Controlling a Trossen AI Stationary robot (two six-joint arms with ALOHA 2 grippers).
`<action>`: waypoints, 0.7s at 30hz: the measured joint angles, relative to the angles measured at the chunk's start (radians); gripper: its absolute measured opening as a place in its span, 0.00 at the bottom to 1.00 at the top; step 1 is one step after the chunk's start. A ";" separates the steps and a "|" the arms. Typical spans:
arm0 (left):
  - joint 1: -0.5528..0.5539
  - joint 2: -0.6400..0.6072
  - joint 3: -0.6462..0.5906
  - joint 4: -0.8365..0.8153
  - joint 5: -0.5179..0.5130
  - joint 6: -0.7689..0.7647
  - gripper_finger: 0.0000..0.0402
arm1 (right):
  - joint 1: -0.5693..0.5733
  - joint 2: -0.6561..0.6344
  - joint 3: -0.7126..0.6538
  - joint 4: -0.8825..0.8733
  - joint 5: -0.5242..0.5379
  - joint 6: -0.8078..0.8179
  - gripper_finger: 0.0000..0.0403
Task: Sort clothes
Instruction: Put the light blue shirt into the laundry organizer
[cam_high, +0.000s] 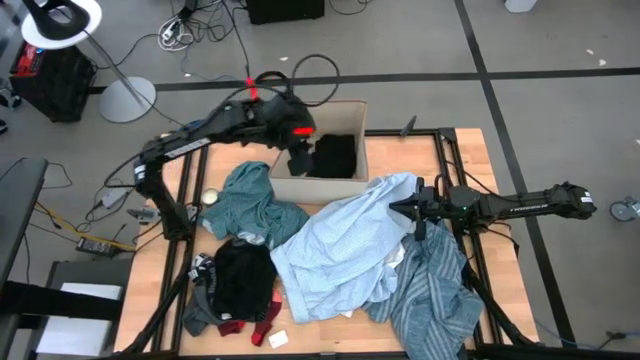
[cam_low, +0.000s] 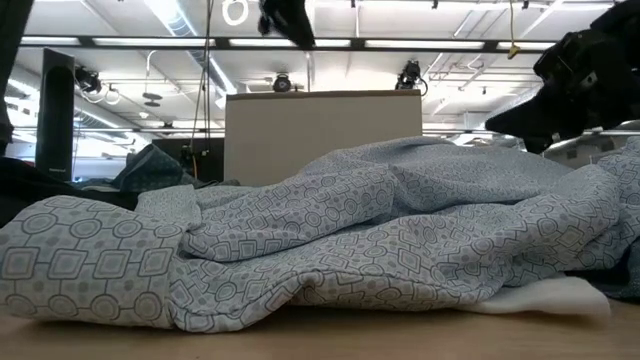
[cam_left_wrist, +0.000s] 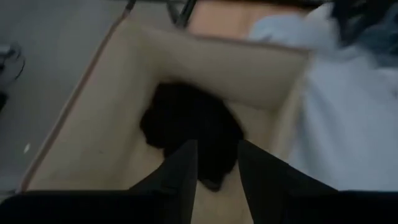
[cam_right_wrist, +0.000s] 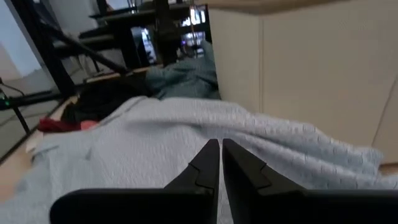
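Fabric fills the tan cardboard box (cam_high: 345, 115) only in part: a black garment (cam_left_wrist: 189, 127) lies crumpled on its floor, directly below the left pincer (cam_left_wrist: 216, 165), which hangs over the box with its fingers parted by a narrow gap and nothing between them. The right pincer (cam_right_wrist: 221, 160) hovers low over the large light-blue shirt (cam_high: 335, 250), its fingers drawn almost together and empty; the shirt spreads across the middle of the surface (cam_high: 500, 270), one edge reaching the box wall.

In the low view the shirt blocks nearly everything behind it, so only the top of the box shows. The near corners of the box are cut off in the left wrist view.

Around the shirt lie a teal piece (cam_high: 245, 200) beside the box, another black piece (cam_high: 245, 275) near the front left, small red items (cam_high: 262, 325) at the front edge, and a blue-white striped shirt (cam_high: 430, 295) under the right arm, partly tucked beneath the light-blue one.
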 joint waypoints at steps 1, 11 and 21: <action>-0.012 -0.020 0.000 0.000 -0.001 -0.008 0.30 | 0.000 0.000 0.000 0.006 0.000 0.000 0.06; -0.176 -0.312 -0.339 0.203 -0.107 -0.122 0.30 | 0.000 0.000 0.000 0.091 0.001 0.088 0.06; -0.307 -0.605 -0.845 0.492 -0.102 -0.260 0.30 | 0.000 0.013 0.059 0.023 0.017 0.000 0.08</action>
